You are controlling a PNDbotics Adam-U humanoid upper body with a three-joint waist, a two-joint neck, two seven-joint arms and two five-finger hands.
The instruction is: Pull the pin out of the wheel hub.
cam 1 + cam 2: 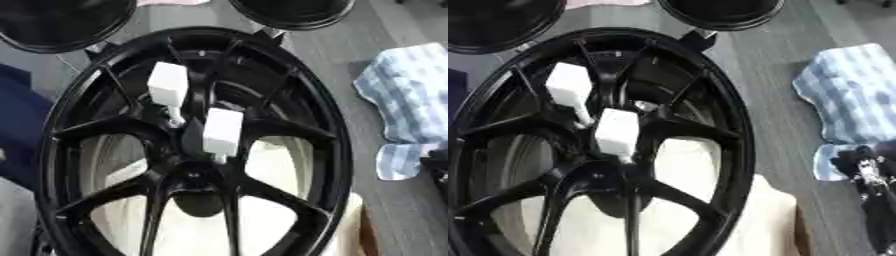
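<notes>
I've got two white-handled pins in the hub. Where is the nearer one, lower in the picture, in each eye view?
Left eye view: the nearer pin stands just right of the hub centre, mid-picture.
Right eye view: the same pin sits left of picture centre.
Shared landmark: the blue checked cloth at the right edge.

Black wheel hub (197, 150) (white pins (221, 132))
</notes>
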